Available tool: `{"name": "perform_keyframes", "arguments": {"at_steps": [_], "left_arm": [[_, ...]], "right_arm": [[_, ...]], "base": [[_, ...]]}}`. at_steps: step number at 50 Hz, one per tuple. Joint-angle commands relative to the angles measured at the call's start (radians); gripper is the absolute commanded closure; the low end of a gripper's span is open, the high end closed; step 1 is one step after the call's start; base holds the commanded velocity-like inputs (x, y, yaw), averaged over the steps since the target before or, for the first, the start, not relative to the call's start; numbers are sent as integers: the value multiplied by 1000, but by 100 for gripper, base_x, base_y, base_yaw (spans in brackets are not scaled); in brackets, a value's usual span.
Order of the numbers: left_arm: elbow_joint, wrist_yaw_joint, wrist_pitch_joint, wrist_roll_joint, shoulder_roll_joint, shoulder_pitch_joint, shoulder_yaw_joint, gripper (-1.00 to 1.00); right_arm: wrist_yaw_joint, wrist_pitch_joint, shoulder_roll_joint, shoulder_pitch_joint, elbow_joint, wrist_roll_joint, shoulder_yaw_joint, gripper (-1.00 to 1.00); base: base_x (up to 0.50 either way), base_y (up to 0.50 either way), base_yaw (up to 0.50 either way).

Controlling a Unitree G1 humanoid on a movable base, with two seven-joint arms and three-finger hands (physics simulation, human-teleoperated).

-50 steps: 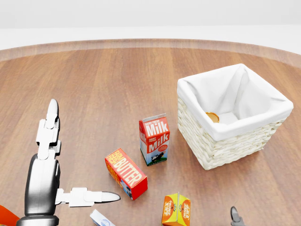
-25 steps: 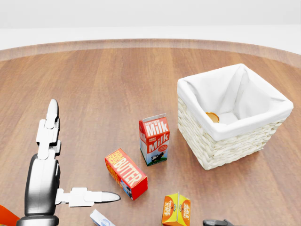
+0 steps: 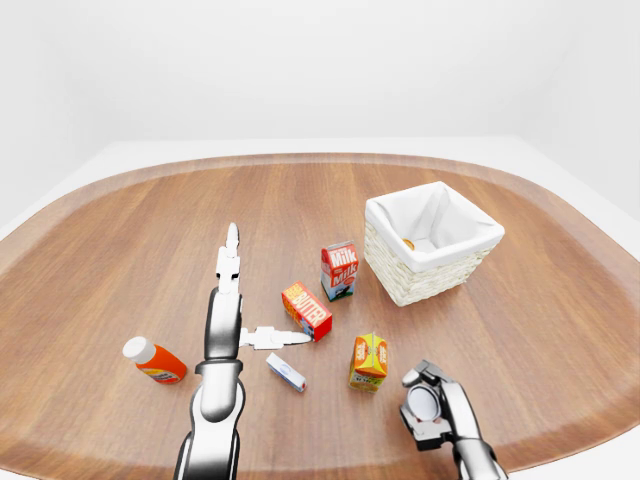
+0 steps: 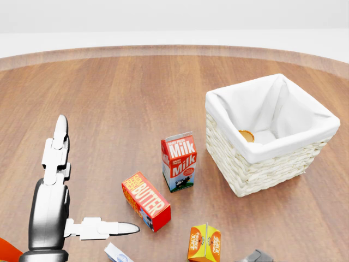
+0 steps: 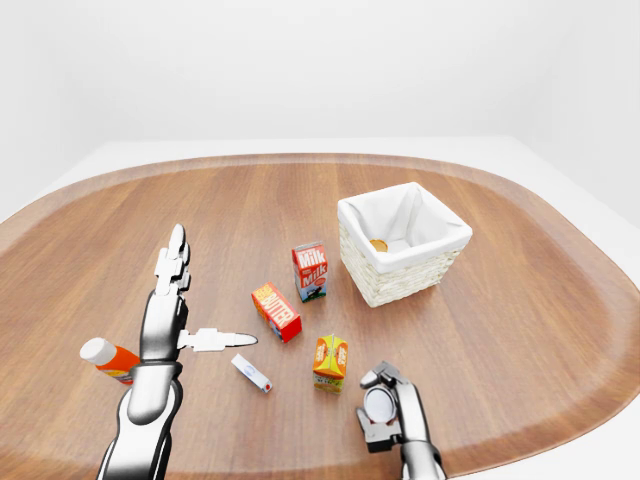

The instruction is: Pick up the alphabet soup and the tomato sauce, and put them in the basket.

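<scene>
Gripping a can (image 3: pixel 424 403) in right hand (image 3: pixel 438 412), fingers wrapped round it, low in left-eye view beside orange juice carton (image 3: pixel 368 361); label unreadable, soup or sauce cannot tell. Left hand (image 3: pixel 240 318) spread wide, holding nothing, thumb pointing at butter box (image 3: pixel 307 311). Basket (image 4: pixel 305 158) right of milk carton (image 4: pixel 179 161), a round orange-topped object (image 4: pixel 246 135) inside.

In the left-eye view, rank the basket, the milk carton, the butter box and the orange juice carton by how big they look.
1. Basket, clearly largest.
2. Milk carton, butter box and orange juice carton look alike; the juice sits nearer the camera, so no ranking.
</scene>
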Motion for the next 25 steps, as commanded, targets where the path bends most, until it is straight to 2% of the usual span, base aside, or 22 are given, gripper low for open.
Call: {"name": "perform_keyframes", "arguments": {"at_steps": [1, 13, 25], "left_arm": [[-12, 4, 0, 11, 4, 7, 1, -100], [-12, 3, 0, 11, 4, 7, 0, -100], [-12, 3, 0, 11, 4, 7, 1, -100]], "right_arm": [[39, 0, 19, 65, -190, 37, 1, 100], [82, 0, 37, 111, -395, 75, -12, 100], [113, 0, 57, 110, -432, 88, -42, 100]], "base": [[0, 0, 0], [0, 0, 0], [0, 0, 0]]}}
